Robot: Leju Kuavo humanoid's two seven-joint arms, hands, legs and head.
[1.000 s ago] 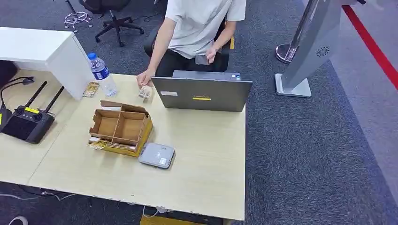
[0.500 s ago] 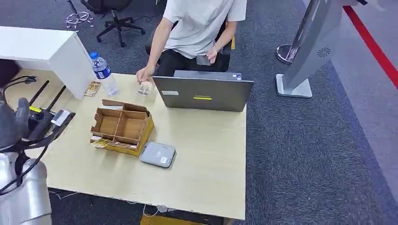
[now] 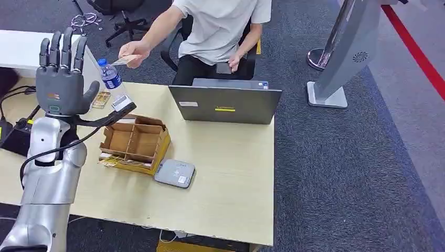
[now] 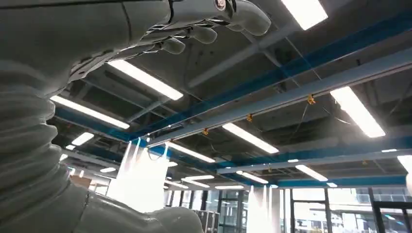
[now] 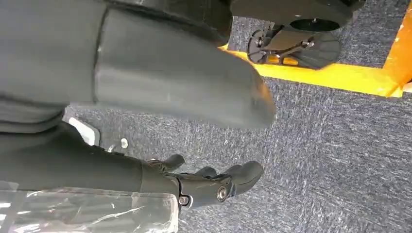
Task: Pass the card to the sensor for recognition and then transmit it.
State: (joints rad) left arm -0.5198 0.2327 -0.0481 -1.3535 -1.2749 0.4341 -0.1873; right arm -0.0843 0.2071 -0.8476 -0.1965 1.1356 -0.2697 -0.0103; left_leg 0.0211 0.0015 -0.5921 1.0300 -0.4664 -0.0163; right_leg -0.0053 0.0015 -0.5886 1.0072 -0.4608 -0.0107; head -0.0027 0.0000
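- Head view: the left hand (image 3: 62, 79) is raised with straight, spread fingers and holds nothing. The thin, flat card (image 3: 126, 60) is pinched in the person's hand (image 3: 134, 54), up and to the right, long side roughly level. The smooth grey sensor (image 3: 175, 174) lies on the table (image 3: 231, 173).
- Left wrist view: the fingers (image 4: 204, 29) point at the ceiling.
- Right wrist view: the right hand (image 5: 214, 184) hangs over carpet, loosely curled and empty, so the left hand is likely nearer.

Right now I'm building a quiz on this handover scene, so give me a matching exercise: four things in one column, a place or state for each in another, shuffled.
Things:
1. card
2. left hand
3. sensor
4. laptop

Places or states:
A. raised, fingers spread, holding nothing
B. flat on the table beside the cardboard box
C. held out in the person's hand
D. open, its lid's back toward the robot

Pairs: 1-C, 2-A, 3-B, 4-D
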